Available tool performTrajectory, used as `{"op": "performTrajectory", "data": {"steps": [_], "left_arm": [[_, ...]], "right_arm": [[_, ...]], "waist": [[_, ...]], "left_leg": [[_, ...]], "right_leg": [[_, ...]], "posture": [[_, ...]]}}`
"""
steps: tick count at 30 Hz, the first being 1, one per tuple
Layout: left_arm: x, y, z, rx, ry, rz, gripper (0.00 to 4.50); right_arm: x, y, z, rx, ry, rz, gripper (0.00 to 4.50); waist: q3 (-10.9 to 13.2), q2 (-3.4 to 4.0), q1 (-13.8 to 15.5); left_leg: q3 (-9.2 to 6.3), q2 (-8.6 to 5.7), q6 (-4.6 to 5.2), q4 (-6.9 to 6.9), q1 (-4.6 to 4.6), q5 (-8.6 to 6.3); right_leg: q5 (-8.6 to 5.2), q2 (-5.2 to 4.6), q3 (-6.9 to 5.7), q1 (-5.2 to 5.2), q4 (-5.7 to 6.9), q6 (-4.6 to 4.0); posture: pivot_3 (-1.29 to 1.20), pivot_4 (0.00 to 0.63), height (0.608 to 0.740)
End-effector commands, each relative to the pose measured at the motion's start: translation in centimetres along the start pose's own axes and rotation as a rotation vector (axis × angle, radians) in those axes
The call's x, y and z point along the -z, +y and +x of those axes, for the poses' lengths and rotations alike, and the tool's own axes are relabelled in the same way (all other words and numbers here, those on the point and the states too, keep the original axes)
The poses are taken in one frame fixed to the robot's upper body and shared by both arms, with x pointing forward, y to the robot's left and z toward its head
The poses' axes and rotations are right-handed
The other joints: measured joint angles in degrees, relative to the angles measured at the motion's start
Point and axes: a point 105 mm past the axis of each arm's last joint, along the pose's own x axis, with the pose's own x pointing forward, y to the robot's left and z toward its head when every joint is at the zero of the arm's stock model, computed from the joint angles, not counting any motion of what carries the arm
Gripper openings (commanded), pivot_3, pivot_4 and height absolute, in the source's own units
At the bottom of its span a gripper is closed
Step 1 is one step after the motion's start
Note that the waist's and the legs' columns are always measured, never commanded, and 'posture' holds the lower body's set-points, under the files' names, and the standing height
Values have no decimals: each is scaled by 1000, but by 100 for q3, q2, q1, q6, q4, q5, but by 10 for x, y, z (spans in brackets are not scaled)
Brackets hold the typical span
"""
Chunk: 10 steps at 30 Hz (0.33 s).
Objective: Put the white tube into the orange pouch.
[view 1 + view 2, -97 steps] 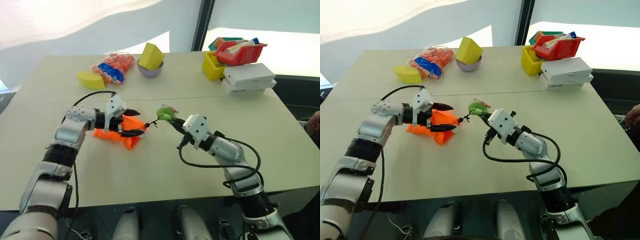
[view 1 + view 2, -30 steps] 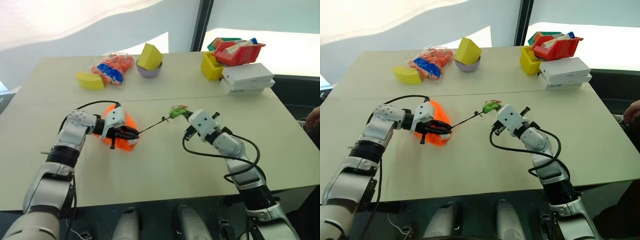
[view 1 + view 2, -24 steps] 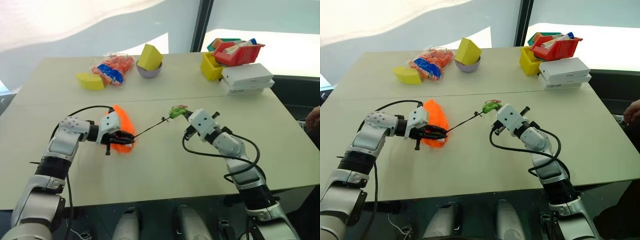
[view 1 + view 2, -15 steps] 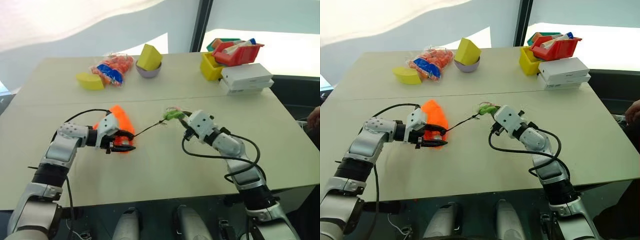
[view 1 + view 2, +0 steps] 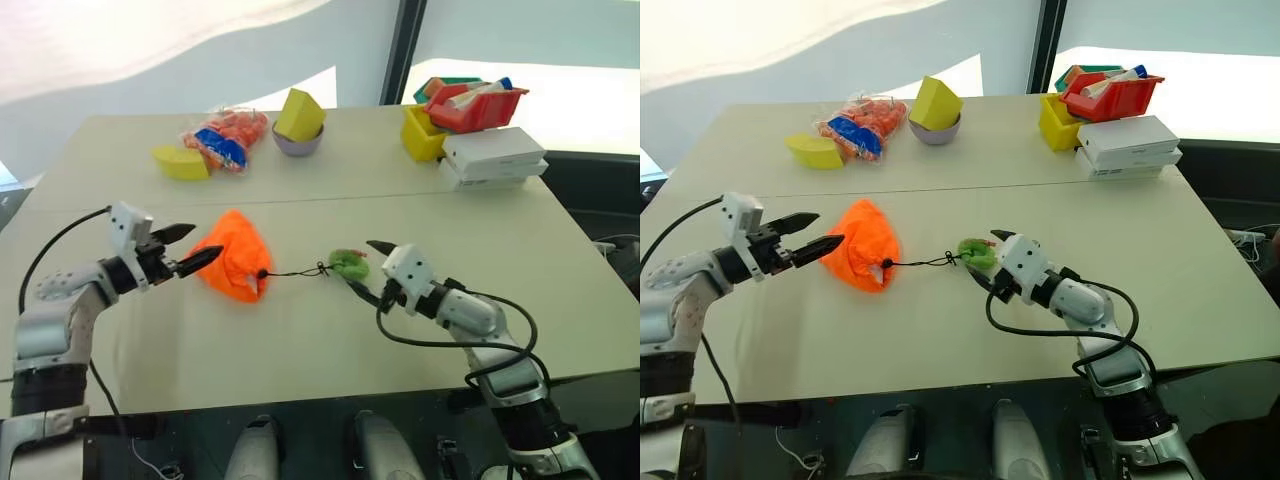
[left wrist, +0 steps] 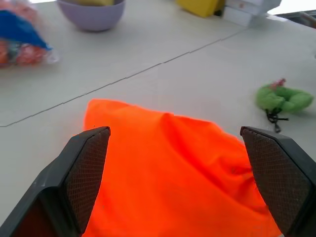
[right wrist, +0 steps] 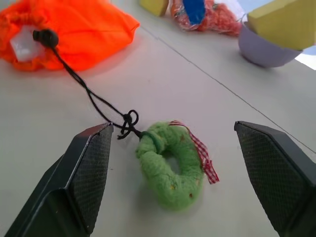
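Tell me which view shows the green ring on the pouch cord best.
Right wrist view: the green ring lies close up, its hole, checked ribbon and knot to the cord clear. Both eye views show a small green blob; the left wrist view shows it far off.

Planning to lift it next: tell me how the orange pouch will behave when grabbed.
The orange pouch lies slumped and creased, so it probably folds limply. Its black cord and green ring would likely trail behind. Something pale shows at the cinched mouth; the contents may shift.

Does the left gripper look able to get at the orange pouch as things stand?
Probably yes. The left gripper is open, pointing at the orange pouch lying just ahead on the table, with nothing between them.
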Motion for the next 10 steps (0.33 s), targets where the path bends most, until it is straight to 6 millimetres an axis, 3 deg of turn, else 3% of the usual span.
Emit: {"op": "performTrajectory", "data": {"steps": [1,5,10], "left_arm": [[-2,18,-22,-168,-52,19,4500],[29,22,-45,-292,2,17,4500],[46,14,-50,-328,-3,-13,4500]], "right_arm": [[-7,-15,-14,34,-61,56,4075],[10,-21,-31,26,-18,112,4075],[19,-28,-37,41,-3,153,4075]], "waist": [[0,-1,15],[-2,-1,33],[-2,-4,41]], "left_leg": [[-1,0,0,0,-1,0],[4,0,-1,-1,1,0],[7,0,-2,1,-1,-1]], "right_leg": [[0,0,-1,0,0,0],[-2,-8,0,3,-7,-4],[-6,-13,-1,5,-13,-19]], "posture": [[0,150,740],[0,150,740],[0,150,740]]}}
